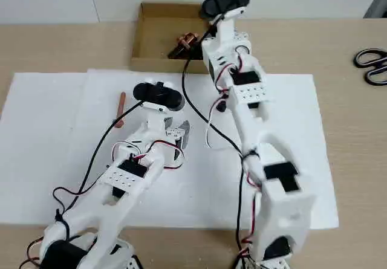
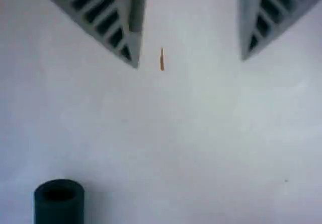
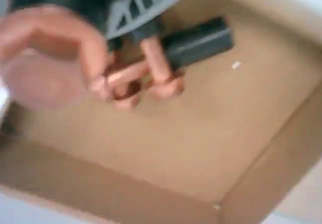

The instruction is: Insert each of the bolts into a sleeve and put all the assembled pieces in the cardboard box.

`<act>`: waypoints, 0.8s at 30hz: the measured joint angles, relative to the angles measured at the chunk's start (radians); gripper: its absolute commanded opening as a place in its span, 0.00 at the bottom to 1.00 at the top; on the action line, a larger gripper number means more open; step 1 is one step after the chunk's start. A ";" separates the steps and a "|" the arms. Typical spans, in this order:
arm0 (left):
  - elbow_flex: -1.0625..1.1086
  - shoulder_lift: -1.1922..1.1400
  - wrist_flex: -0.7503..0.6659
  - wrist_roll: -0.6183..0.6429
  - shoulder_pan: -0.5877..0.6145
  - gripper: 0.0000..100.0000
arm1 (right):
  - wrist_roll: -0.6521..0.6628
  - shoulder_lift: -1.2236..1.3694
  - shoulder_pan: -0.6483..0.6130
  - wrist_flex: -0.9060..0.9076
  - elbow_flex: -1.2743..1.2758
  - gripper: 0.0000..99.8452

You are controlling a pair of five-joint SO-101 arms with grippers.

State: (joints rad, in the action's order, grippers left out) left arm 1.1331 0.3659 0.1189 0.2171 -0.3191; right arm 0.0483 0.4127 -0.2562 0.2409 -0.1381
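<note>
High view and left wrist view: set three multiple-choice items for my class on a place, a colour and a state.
1. Where does the loose bolt lie? A in a hand; B on the white sheet; C on a shelf.
2. What colour is the upright sleeve? A red; B yellow; C black.
3. How is the left pincer? A open, empty; B shut on a bolt; C shut on a sleeve.
Answers: 1 B, it lies on the sheet. 2 C, dark all over. 3 A, fingers apart, nothing between.

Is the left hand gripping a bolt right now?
No: the left hand is open, its fingers spread above the white sheet with nothing held between them.
</note>
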 measured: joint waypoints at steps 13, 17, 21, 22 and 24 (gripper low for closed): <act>0.000 0.000 0.000 0.000 0.000 0.13 | 0.005 0.417 -0.023 -0.015 -0.382 0.03; 0.000 0.000 0.000 0.000 0.000 0.13 | 0.005 0.440 -0.023 -0.018 -0.391 0.18; 0.000 0.000 0.000 0.000 0.000 0.13 | 0.003 0.437 -0.026 -0.020 -0.410 0.28; 0.000 0.000 0.000 0.000 0.000 0.13 | 0.003 0.437 -0.026 -0.023 -0.420 0.28; 0.000 0.000 0.000 0.000 0.000 0.13 | 0.003 0.437 -0.026 -0.028 -0.428 0.27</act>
State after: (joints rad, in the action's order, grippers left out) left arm 1.1331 0.3659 0.1189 0.2171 -0.3191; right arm 0.0514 0.8500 -0.2823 0.2133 -0.5662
